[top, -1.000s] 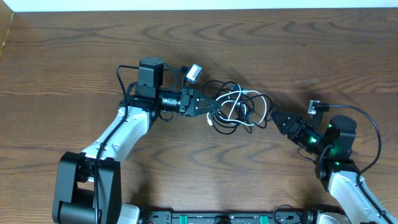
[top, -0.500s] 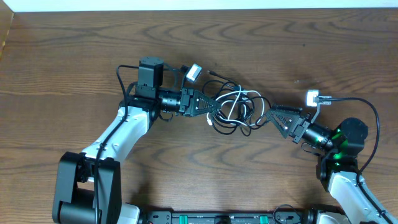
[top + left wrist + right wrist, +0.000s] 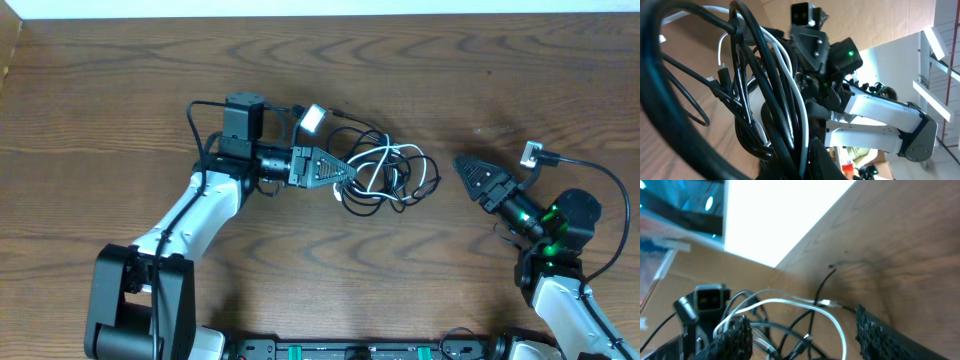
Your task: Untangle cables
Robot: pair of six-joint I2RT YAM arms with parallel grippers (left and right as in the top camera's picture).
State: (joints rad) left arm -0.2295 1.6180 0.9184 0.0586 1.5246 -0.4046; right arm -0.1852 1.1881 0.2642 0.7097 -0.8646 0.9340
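The cables [image 3: 372, 172] hang as one knot of thin black and white cords above the middle of the table. My left gripper [image 3: 347, 172] is shut on the knot's left side; in the left wrist view black and white strands [image 3: 774, 75] run down into its closed jaws [image 3: 810, 162]. My right gripper [image 3: 466, 166] stands open a short way right of the knot, touching none of it. In the right wrist view a white loop [image 3: 790, 300] and black strands lie beyond its two spread fingers [image 3: 733, 338], with nothing between them.
The wooden table [image 3: 450, 80] ends at a pale strip along the back edge. The left arm [image 3: 205, 205] reaches in from the lower left, the right arm [image 3: 550, 225] from the lower right. A dark rail [image 3: 350, 350] runs along the front edge.
My right gripper reached toward the knot's right side, then drew back to the right and slightly up. The right loops of the cables shifted a little. The left gripper stayed put.
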